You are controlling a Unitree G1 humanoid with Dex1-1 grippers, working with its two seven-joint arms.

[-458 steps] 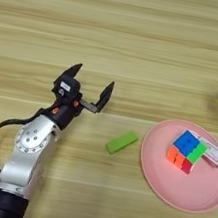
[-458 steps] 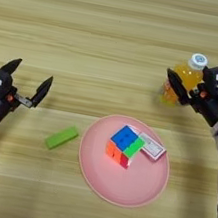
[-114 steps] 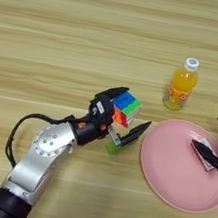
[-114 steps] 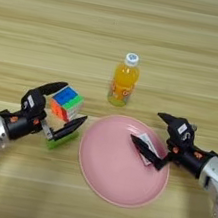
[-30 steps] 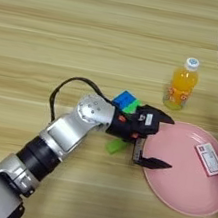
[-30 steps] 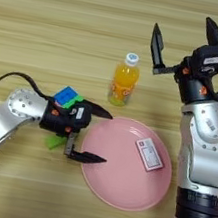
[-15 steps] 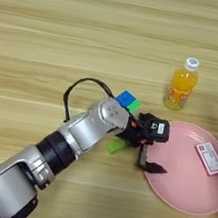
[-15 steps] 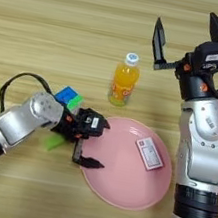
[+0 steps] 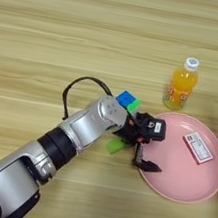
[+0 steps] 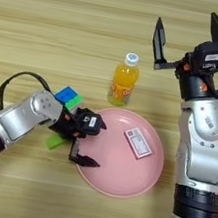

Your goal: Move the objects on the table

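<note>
Pink plate (image 10: 118, 181) edge under spread left gripper (image 10: 87, 143); right gripper (image 10: 188, 31) wide, whole only in right eye view.

You have two head-mounted views, both looking steeply down on the desk (image 9: 54, 30), close enough that the wood fills each frame. Both share the pink plate (image 9: 168, 185), the juice bottle (image 10: 123, 80) and the left arm. Your left eye view reaches further left; only your right eye view shows the whole right arm.
</note>
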